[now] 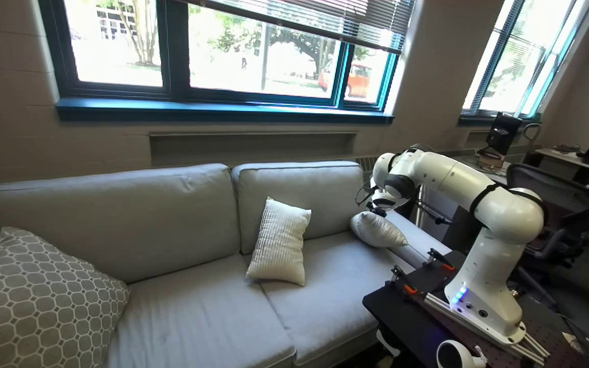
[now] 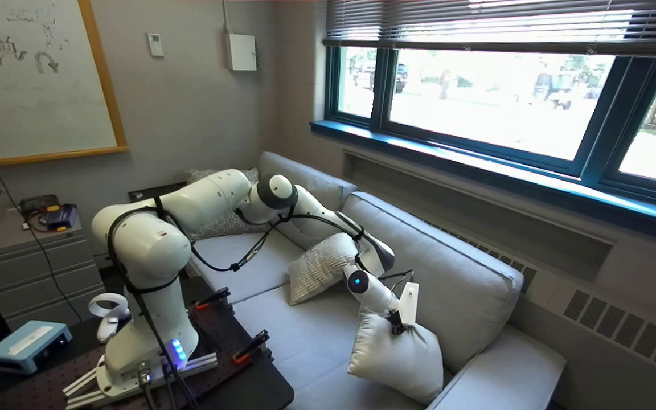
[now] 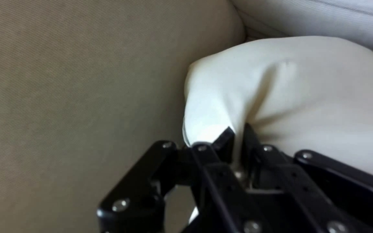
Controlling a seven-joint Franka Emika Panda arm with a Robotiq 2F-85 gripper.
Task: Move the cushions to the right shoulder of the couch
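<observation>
Black gripper [image 3: 238, 137], jaws nearly together, pinching fold of cream-white cushion [image 3: 316, 87]: soft, creased, smooth in wrist view, bulging below. Just past it: low armrest [image 2: 513, 364], padded, flat-topped. Farther from gripper: second cushion [image 1: 280, 245], four-cornered, ribbed, leaning on couch back [image 1: 333, 197]. Farthest: grey pillow [image 1: 41, 306], pale lattice pattern.

Pinched just beside the low, padded, light grey armrest [image 2: 511, 365]

Nearer cushion [image 2: 397, 365]: cream-white, smooth on one face, tilted, gathered into creases at the pinched top; cannot tell whether touching the armrest. Farther cushion [image 1: 280, 243]: cream-white, ribbed, leaning back, well apart from the armrest.
</observation>
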